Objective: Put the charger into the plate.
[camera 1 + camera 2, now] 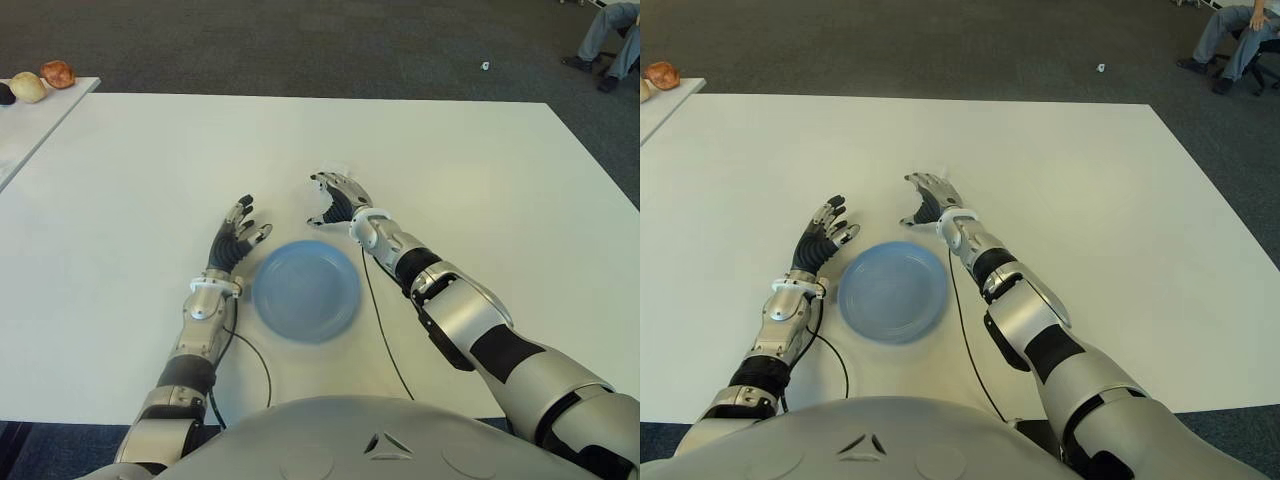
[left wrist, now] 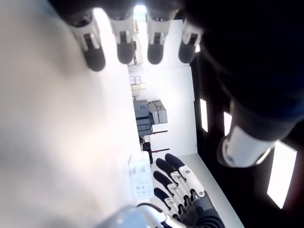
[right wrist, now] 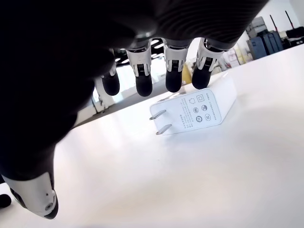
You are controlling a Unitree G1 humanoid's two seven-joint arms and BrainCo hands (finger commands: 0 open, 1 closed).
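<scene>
One charger [image 3: 199, 111] on table, under right robot hand [image 1: 335, 200] fingertips.

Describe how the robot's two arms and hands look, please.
Both arms have silver shells with black joints. The left hand and right hand have black fingers with silver-white segments and rounded black tips. A thin black cable runs along each forearm.
</scene>
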